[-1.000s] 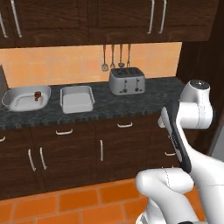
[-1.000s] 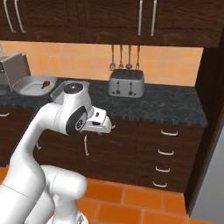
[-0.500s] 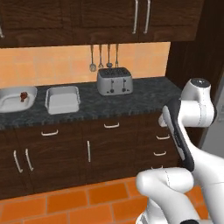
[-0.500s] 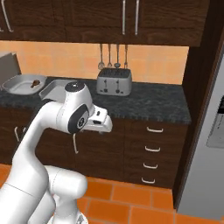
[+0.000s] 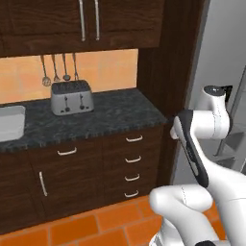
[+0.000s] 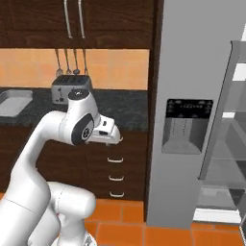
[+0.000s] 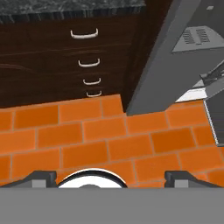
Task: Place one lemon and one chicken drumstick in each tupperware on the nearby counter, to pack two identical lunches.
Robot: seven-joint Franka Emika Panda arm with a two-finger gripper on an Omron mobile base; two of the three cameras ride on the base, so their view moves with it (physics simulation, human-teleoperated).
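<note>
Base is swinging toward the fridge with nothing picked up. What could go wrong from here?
The fridge door stands open at the far right; the base could clip it if it goes too far that way. The gripper is open and empty, pointing at the floor, so it needs raising before reaching inside. The tupperware now lies far left.

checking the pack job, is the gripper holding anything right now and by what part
Nothing is held. In the hand view the gripper is open, with orange floor tiles showing between its fingertips.
</note>
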